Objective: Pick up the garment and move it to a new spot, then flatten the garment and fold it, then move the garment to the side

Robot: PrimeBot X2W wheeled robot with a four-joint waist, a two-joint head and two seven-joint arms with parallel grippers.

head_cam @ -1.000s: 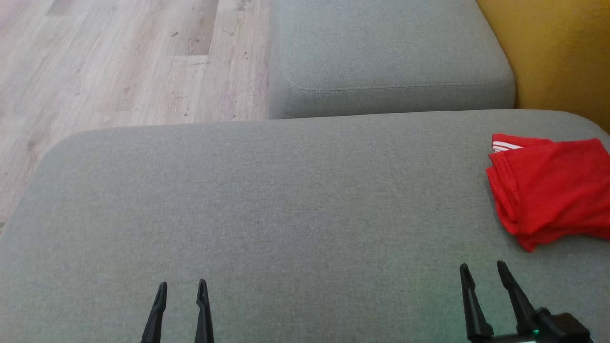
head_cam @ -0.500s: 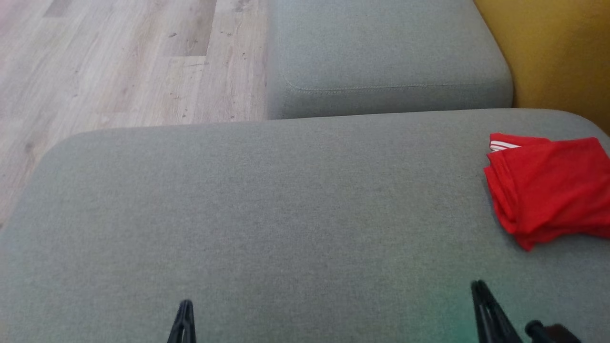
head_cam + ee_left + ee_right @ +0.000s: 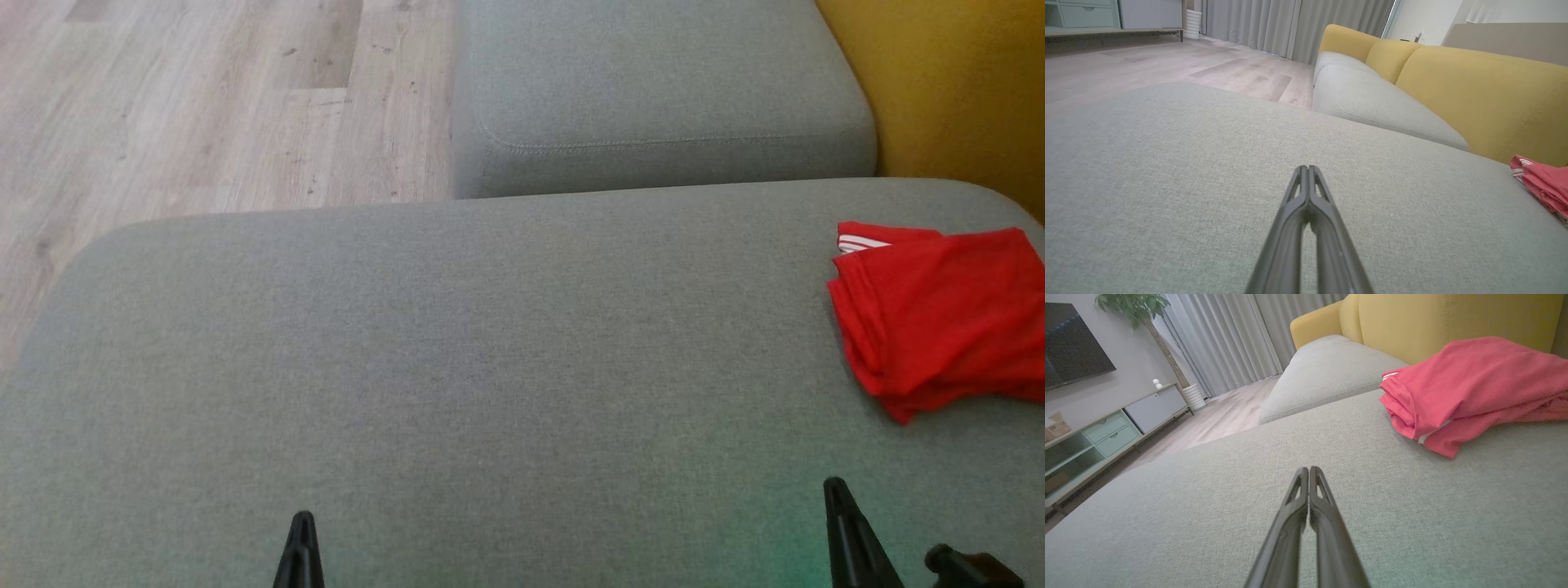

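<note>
both sets of fingers snapped together since a second ago, left gripper (image 3: 300, 523) pinched closed on nothing, right gripper (image 3: 834, 490) likewise empty, folded red garment (image 3: 939, 314) resting at right edge of grey cushion (image 3: 457, 351), well apart from both

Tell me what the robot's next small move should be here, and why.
Probably just draw both arms back to rest. The red garment already lies folded at the right side of the grey cushion, and the left gripper and right gripper are shut, empty and well apart from it.
</note>
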